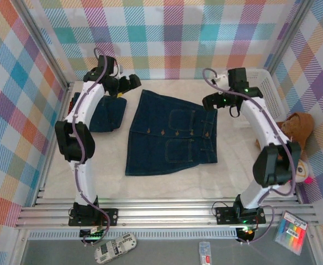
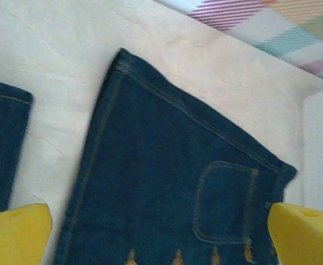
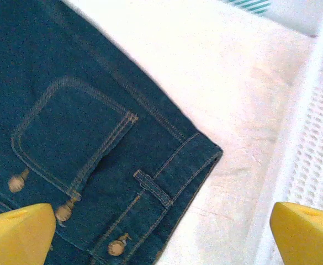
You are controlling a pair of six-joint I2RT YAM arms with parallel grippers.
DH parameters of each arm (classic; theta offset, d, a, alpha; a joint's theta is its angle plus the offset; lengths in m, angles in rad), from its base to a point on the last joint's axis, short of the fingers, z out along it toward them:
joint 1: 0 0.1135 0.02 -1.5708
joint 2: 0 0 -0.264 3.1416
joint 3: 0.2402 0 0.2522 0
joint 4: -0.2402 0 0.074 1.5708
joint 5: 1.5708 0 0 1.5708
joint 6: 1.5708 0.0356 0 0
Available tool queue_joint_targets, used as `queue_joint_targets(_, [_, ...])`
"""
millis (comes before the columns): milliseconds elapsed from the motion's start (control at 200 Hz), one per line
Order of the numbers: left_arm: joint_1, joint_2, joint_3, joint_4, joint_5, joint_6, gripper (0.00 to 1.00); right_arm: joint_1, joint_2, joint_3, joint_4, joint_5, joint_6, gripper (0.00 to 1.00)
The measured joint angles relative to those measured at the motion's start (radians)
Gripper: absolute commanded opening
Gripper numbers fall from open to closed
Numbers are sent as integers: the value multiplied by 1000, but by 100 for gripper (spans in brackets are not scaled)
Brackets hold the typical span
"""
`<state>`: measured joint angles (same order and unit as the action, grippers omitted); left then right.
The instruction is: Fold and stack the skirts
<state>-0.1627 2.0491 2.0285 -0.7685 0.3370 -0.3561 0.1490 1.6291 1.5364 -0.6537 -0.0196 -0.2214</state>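
Observation:
A dark blue denim skirt [image 1: 169, 135] with brass buttons and two pockets lies spread flat in the middle of the table. A second denim skirt [image 1: 107, 113] lies folded to its left, partly under my left arm. My left gripper [image 1: 129, 83] hovers open over the spread skirt's far left corner. In the left wrist view its yellow fingertips [image 2: 15, 234] stand wide apart above the skirt [image 2: 167, 182]. My right gripper [image 1: 213, 102] is open over the far right waistband corner. The right wrist view has that corner [image 3: 95, 127] between the spread fingertips [image 3: 305, 232], with nothing held.
A white slatted basket [image 1: 269, 83] stands at the back right, close beside my right gripper [image 3: 161, 234]. A brown teddy bear [image 1: 299, 130] sits against the right wall. Checked walls enclose the table on three sides. The folded denim's edge [image 2: 1, 149] lies left of my left gripper [image 2: 160, 237].

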Motion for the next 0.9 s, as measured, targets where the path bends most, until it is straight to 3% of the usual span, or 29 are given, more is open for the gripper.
queue_joint_targets(280, [-139,-251,-453,167,23,-203,100,-4,-265,-389,264,-66,484,99])
queue_joint_targets(380, [-209,-299,-637,224,8,-305,100,-5,-307,-496,282,-82,651,99])
queue_joint_targets(565, [-280,-339,-879,301,-3,-471,100,-5,-311,-583,299,-151,855,99])
queue_joint_targets(715, [-280,-317,-917,323,-8,-537,100,27,-240,-637,349,-240,957,99])
queue_joint_targets(900, [-277,-316,-982,323,-61,-583,100,119,-113,-671,395,-234,1047,99])
